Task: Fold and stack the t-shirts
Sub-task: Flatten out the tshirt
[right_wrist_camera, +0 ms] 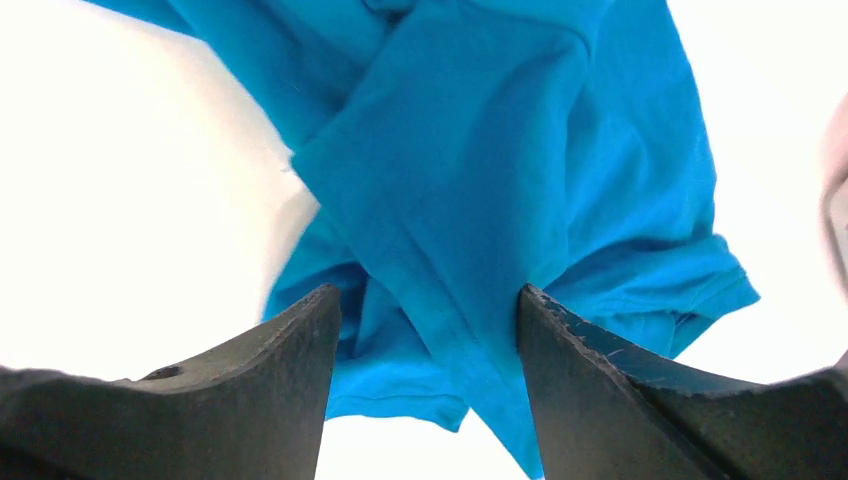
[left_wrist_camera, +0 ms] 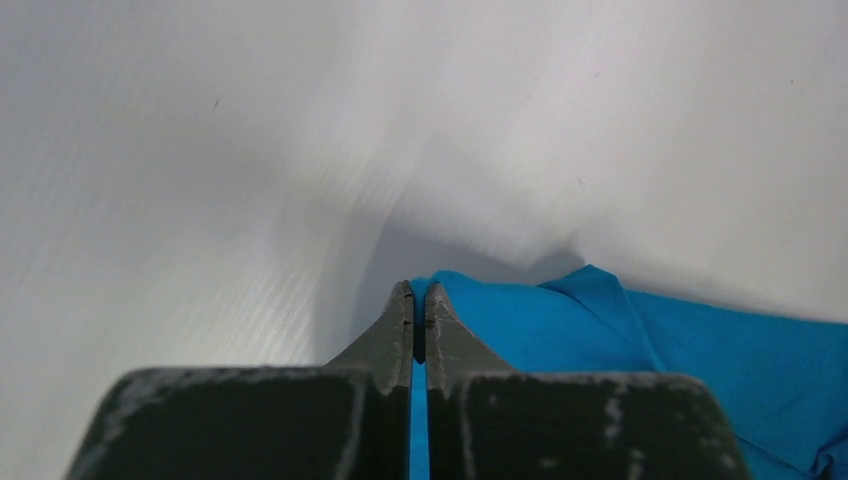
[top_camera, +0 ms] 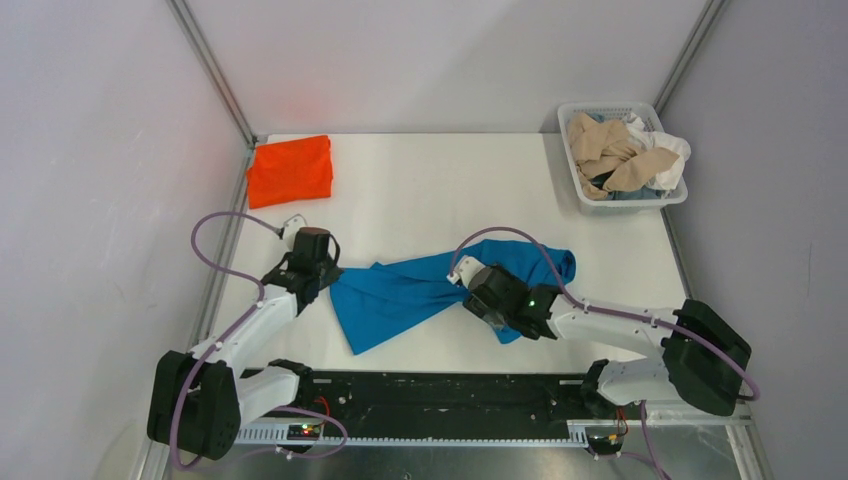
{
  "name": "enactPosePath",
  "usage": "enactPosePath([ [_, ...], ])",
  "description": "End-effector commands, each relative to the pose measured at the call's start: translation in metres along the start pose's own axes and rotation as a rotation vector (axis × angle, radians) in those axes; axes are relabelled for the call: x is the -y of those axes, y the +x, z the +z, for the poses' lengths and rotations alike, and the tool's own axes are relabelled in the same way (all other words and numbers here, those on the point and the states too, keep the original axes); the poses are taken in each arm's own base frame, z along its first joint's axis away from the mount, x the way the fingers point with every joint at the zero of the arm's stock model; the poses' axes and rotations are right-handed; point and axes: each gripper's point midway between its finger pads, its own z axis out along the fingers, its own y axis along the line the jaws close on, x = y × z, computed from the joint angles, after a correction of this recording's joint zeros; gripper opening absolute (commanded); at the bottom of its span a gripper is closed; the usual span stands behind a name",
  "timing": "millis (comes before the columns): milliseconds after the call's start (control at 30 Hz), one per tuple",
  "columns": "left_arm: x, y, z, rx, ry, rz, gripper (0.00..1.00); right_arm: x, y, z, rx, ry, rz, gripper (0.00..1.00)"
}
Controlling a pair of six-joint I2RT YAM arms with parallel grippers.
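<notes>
Pinching the left edge of the crumpled bright blue cloth t-shirt [top_camera: 400, 295], the left gripper [left_wrist_camera: 420, 300] has its fingers pressed together on the fabric. The right gripper [right_wrist_camera: 428, 300] hangs over the shirt's right part, fingers spread wide. A folded bright orange t-shirt [top_camera: 290, 170] lies at the far left corner of the white table [top_camera: 440, 190].

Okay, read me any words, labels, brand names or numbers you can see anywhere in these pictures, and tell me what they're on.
None: no text can be read in any view. The blue t-shirt, the orange t-shirt and the basket show no print, label or number.
</notes>
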Motion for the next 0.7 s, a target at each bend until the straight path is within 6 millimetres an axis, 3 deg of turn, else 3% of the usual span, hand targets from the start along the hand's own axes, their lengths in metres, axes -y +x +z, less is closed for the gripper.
enactPosePath([
  [0, 0.010, -0.023, -0.006, 0.061, 0.024, -0.007, 0.00, 0.000, -0.045, -0.012, 0.151, -0.002, -0.045, 0.69],
  [67, 0.009, -0.023, -0.006, 0.061, 0.023, -0.004, 0.00, 0.000, -0.047, -0.006, 0.137, 0.010, -0.080, 0.69],
  [233, 0.008, -0.024, -0.007, 0.066, 0.022, 0.002, 0.00, 0.005, -0.030, 0.011, 0.019, 0.045, -0.153, 0.70],
  [400, 0.008, -0.023, -0.007, 0.066, 0.023, 0.006, 0.00, 0.019, -0.020, 0.017, -0.035, 0.107, -0.124, 0.68],
  [667, 0.007, -0.025, -0.008, 0.075, 0.021, 0.010, 0.00, 0.070, -0.030, 0.014, 0.001, 0.357, 0.006, 0.65],
])
